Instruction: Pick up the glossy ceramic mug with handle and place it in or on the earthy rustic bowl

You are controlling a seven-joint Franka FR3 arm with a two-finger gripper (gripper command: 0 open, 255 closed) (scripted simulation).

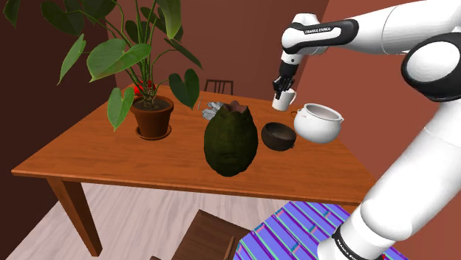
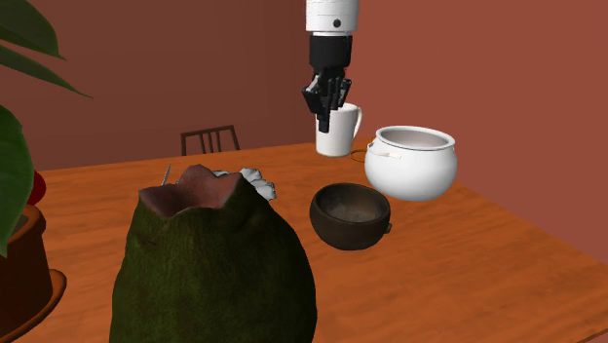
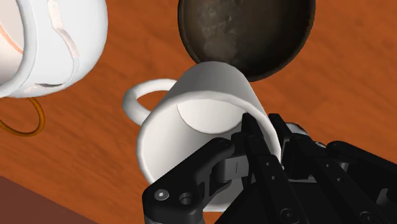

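Step in hand: the carry. The black two-finger gripper (image 2: 325,111) pinches the wall of the glossy white ceramic mug with loop handle (image 2: 339,133) at its rim, one finger inside and one outside. The mug hangs upright, clear of the orange-brown wooden table (image 1: 111,159), above and behind the dark brown rough-sided bowl (image 2: 351,215). By my reading it is not yet over the bowl's mouth.

To do it well:
- Bring the mug across until it is centred over the bowl, then lower it straight.
- The rim grip is off-centre and the mug may tip, so go slowly.
- Its handle faces the round white two-handled pot (image 2: 411,161) just beside the bowl, so keep it clear.
- Let go only once the base rests inside.

Containers:
- Bowl: empty, mottled inside.
- Mug: empty.
- White pot: bottom hidden.
- Lumpy dark green sack-like vessel (image 2: 209,268), on the bowl's other side: mouth open, contents unseen.
- Terracotta pot (image 1: 152,118), well apart from the bowl: holds a leafy plant with red blooms.
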